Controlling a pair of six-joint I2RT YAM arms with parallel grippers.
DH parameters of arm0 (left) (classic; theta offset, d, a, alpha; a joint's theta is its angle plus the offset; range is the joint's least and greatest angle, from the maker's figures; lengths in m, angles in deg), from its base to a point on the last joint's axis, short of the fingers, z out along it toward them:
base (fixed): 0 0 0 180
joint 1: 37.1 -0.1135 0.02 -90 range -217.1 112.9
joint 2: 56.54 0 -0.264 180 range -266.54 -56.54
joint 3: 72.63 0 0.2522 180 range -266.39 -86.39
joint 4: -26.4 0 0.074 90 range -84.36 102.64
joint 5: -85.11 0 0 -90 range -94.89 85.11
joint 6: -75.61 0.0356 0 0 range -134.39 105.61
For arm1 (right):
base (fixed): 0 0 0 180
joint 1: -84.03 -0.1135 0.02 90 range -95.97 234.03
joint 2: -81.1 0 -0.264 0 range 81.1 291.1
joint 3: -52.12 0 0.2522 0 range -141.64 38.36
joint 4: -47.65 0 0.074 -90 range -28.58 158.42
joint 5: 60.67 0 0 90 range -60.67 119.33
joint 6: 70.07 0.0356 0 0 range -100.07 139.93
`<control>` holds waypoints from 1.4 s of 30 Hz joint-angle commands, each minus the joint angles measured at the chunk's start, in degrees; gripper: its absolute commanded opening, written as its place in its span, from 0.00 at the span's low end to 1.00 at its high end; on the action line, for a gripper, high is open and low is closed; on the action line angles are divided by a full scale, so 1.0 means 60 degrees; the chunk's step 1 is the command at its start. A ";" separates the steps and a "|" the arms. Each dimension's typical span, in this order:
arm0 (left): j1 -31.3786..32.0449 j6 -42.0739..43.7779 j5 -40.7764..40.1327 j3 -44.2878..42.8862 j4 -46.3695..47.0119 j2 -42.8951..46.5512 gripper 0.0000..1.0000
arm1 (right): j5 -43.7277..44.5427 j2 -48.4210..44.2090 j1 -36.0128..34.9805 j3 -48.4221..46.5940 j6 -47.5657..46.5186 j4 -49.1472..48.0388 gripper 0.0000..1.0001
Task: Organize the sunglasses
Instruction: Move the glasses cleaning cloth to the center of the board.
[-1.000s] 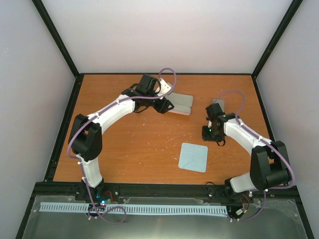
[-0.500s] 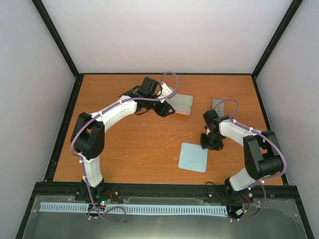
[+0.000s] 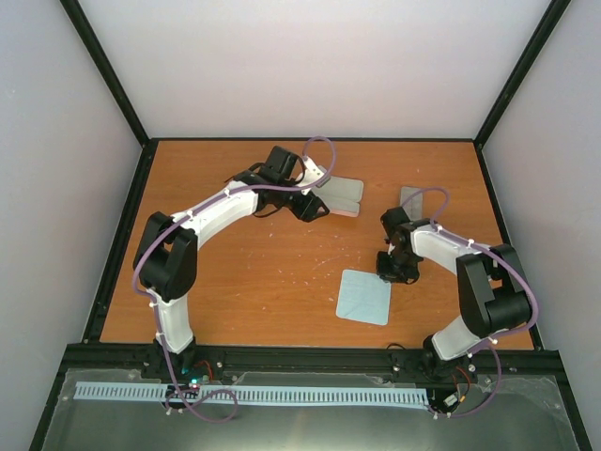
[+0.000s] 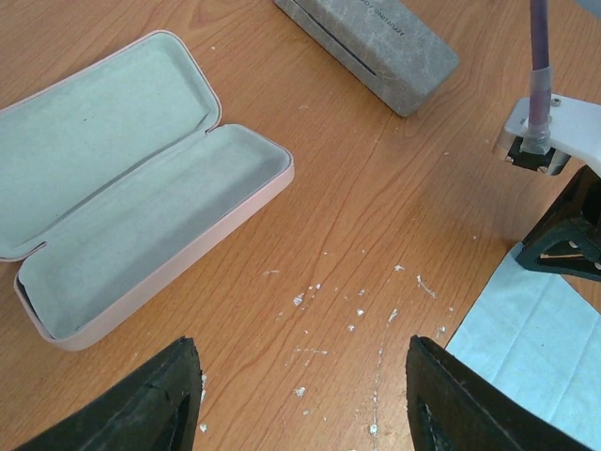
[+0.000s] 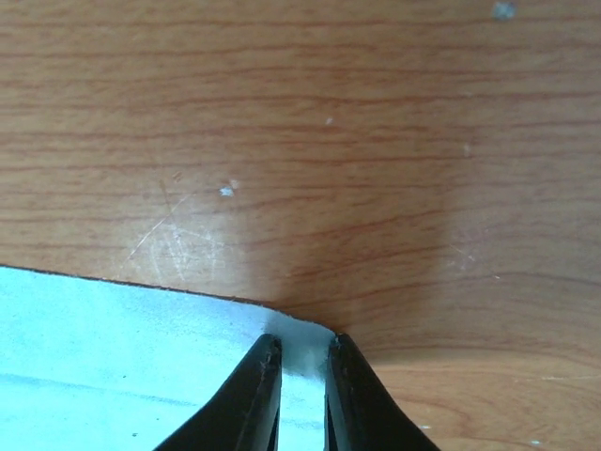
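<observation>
The sunglasses show only partly, beneath my left arm. My left gripper (image 3: 315,202) (image 4: 305,395) hangs open over bare wood just front-left of an open pink case (image 3: 343,195) (image 4: 141,197), whose pale lining holds nothing. My right gripper (image 3: 390,272) (image 5: 302,352) is down at the table, its two fingers (image 5: 258,395) pinched close on the far right corner of a pale blue cloth (image 3: 364,297) (image 5: 122,357). The corner bulges up slightly between the tips.
A shut grey case (image 3: 411,198) (image 4: 371,42) lies at the back right, behind the right arm. White flecks dot the wood between the pink case and the cloth (image 4: 540,348). Black frame rails border the table.
The right arm came forward and down to the cloth's corner and its jaws closed on it. The left arm barely moved, jaws unchanged.
</observation>
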 commanded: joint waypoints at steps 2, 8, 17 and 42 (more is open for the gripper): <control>0.0090 0.0122 0.0003 -0.0071 0.0180 -0.0213 0.60 | -0.0423 0.0501 -0.0403 0.0618 0.0392 -0.0414 0.13; 0.0176 0.0160 0.0051 -0.0021 0.0161 -0.0294 0.60 | -0.0477 0.0581 -0.0573 0.0722 0.0520 -0.0438 0.05; 0.0917 0.1082 0.0225 0.0204 -0.0007 -0.0817 0.51 | 0.0534 0.0161 -0.0577 0.0329 0.0653 -0.0037 0.03; 0.2977 0.2826 -0.1415 0.0115 -0.0276 -0.2292 0.33 | 0.1118 -0.0051 -0.0096 -0.0042 0.0841 -0.0542 0.03</control>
